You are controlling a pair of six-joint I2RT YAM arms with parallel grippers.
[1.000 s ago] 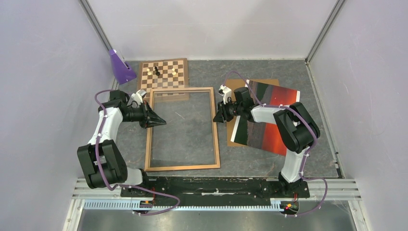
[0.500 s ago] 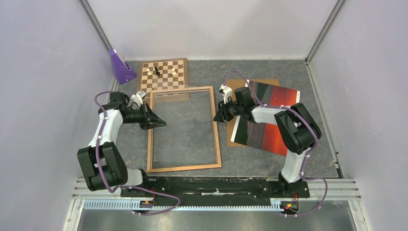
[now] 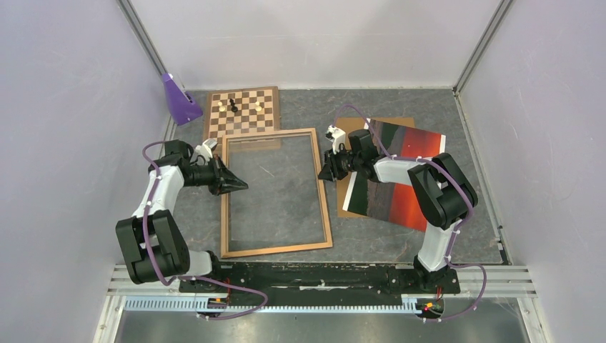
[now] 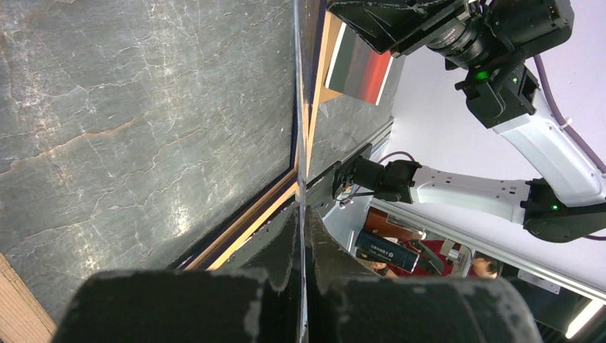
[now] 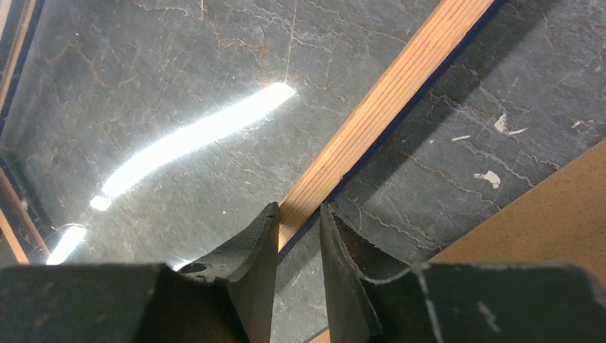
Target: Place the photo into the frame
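Tabletop (image 3: 300,107) strip separates frame (image 3: 326,207) edge from photo (image 3: 400,200).

The left gripper (image 4: 301,207) is pressed shut (no gap shows between its fingers), tips up above the frame (image 4: 251,218). One wooden rail runs straight ahead of the jaws. Grey marbled table (image 4: 143,107) lies left, and the photo (image 4: 363,70) ahead-right, under the right arm (image 4: 550,143).

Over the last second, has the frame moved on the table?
Yes, slightly. The frame has swung: its near edge has slid right along the black base rail, while its far edge stays at the chessboard.
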